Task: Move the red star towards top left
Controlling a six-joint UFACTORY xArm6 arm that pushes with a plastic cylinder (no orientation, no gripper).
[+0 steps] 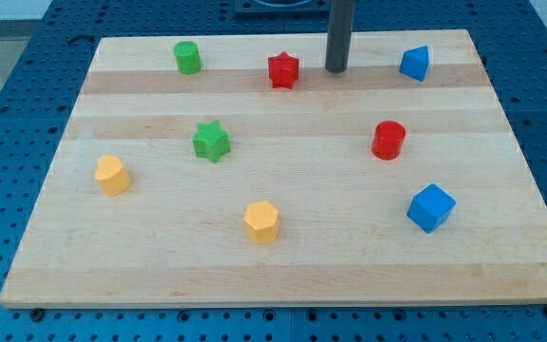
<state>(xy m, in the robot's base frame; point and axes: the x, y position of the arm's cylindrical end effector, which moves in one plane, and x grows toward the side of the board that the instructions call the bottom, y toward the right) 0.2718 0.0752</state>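
Observation:
The red star (283, 70) lies near the view's top, a little right of the board's middle line. My tip (336, 69) stands on the board just to the star's right, with a small gap between them. The dark rod rises straight up out of the view's top. A green cylinder (187, 57) stands to the star's left, near the top left of the board.
A blue block (414, 63) lies right of my tip. A red cylinder (388, 140), a green star (211, 141), a yellow heart-like block (113, 175), a yellow hexagonal block (262, 221) and a blue cube (431, 207) lie lower down. The wooden board (501, 256) rests on a blue perforated table.

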